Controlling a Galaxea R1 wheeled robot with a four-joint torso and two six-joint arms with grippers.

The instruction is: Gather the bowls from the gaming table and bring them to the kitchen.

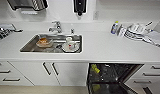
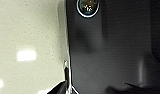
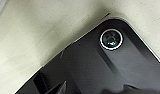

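You face the kitchen sink (image 1: 51,43); a yellow-green bowl (image 1: 95,68) sits in the open dishwasher (image 1: 113,77) just right of and below it. It looks light, stiff and slick, so take its rim. Neither gripper's opening can be told.

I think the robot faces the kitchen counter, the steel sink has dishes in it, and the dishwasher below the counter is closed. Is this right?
Not quite. The dishwasher is open, not closed: the head view shows its dark inside with something yellow-green in the rack. The rest holds: the robot faces the counter, and the steel sink has dishes in it.
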